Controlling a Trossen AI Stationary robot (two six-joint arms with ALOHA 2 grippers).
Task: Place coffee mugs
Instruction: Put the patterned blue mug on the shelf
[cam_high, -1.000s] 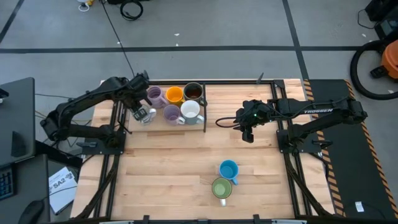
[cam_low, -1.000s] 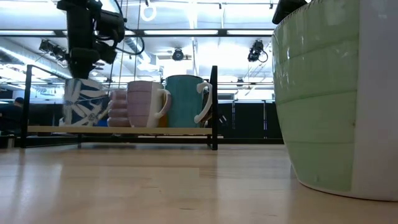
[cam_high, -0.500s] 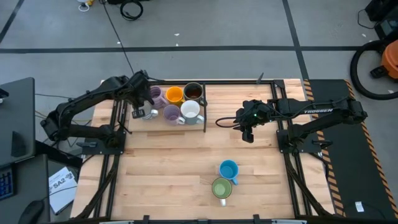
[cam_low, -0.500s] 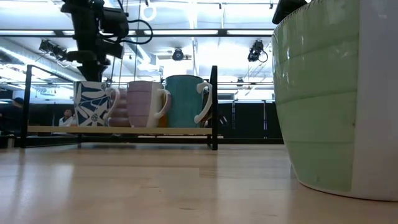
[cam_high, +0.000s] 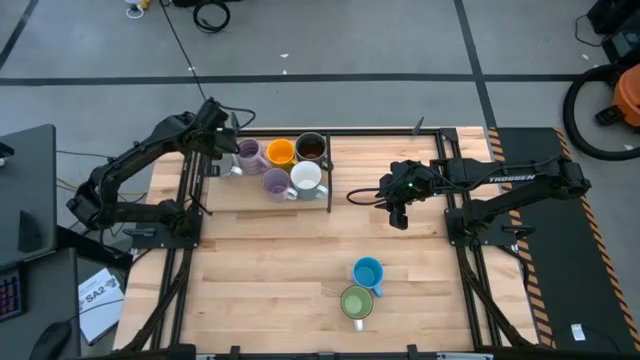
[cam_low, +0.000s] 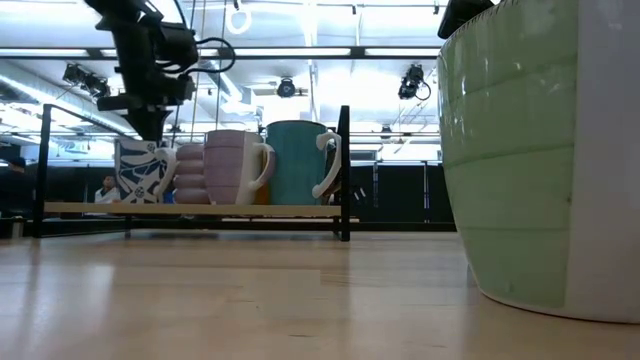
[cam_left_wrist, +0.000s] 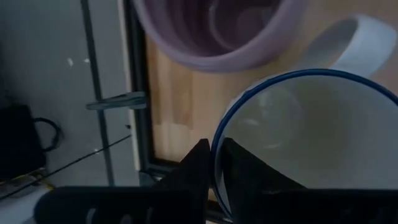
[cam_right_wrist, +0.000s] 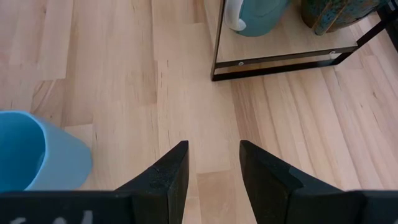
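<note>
Patterned mug going onto the rack

On the pale wooden desk (cam_high: 270, 260), your left end effector (cam_high: 222, 160) pinches the rim of the white blue-patterned ceramic mug (cam_low: 140, 172) at the black-framed rack (cam_high: 325, 165); seat it flat before releasing. Right end effector (cam_right_wrist: 214, 165) waits open.

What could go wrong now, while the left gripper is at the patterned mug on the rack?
1. The left gripper pinches only the rim of the blue-patterned mug, so the mug may tip or slip.
2. That mug stands close to a purple mug and near the rack's edge bar; a small sideways move could knock either.
3. The right gripper hangs open over the table; the blue mug and green mug wait close together.
</note>
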